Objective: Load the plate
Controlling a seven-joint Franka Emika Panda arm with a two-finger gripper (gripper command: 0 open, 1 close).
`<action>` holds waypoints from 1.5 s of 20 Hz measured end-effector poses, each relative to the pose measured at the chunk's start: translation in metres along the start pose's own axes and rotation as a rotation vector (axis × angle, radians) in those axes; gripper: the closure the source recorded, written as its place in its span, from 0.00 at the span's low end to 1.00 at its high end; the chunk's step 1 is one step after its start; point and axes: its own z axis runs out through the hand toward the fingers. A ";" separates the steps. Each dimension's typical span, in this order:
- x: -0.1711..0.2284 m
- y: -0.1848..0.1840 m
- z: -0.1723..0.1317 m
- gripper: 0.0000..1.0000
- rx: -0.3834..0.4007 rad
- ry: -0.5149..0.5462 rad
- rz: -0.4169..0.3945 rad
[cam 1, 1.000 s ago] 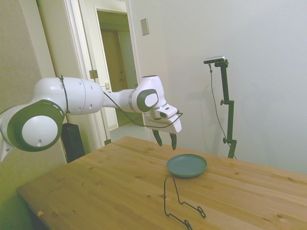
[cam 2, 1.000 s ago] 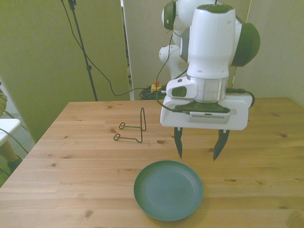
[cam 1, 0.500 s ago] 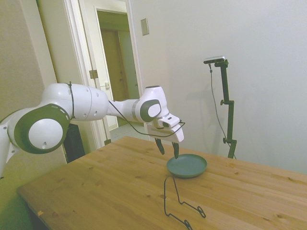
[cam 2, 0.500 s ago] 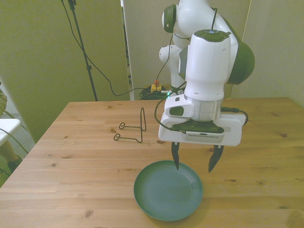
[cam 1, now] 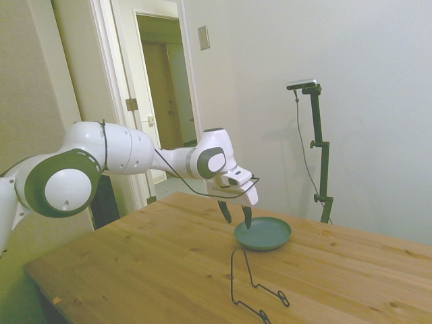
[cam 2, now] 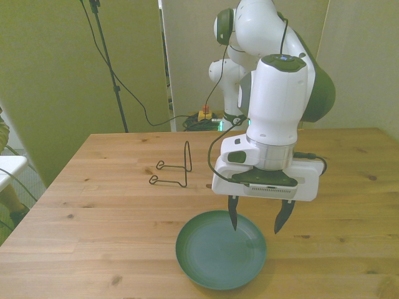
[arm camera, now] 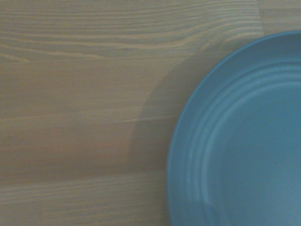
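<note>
**Teal plate on wooden table, gripper poised over its rim**

Item: the plate (cam 2: 221,258), round, shallow, matte blue-green, with a low raised rim and faint concentric rings across its floor, which the wrist view (arm camera: 240,141) shows at close range. Nothing lies in it.

Location: flat on the wooden table (cam 2: 93,212), near the bottom of the front view. In the side view the plate (cam 1: 262,233) sits beyond the wire stand (cam 1: 251,287), the two apart.

Companion piece: a thin black wire stand (cam 2: 176,169), upright on its looped feet, well apart from the plate toward the front view's left and farther back. Judged to be the place the plate is meant to go.

Gripper (cam 2: 255,222): pointing straight down with its fingers spread and nothing between them. In the front view one fingertip hangs over the plate's floor just inside the far rim, the other over bare wood beyond the rim toward the front view's right, so the rim falls between them. Whether a tip touches the plate cannot be told.

Handling, as judged: stiff and light, probably plastic or glazed ware, with a smooth, likely slippery surface. The floor is too wide to span, so the rim is the only hold, pinched one finger inside and one outside. Taken at one edge, the plate will hang from the grip and may swing or pivot; a firm, deep bite on the rim is advisable.
</note>
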 end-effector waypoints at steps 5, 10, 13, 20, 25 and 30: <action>-0.006 -0.006 0.006 0.00 -0.013 0.006 -0.009; -0.009 -0.017 0.015 0.00 -0.024 0.029 -0.004; -0.009 -0.022 0.018 0.00 -0.023 0.036 -0.003; -0.008 -0.030 0.027 0.00 -0.029 0.047 -0.008; -0.007 -0.034 0.033 0.00 -0.042 0.067 -0.004; -0.009 -0.037 0.034 0.00 -0.061 0.093 0.014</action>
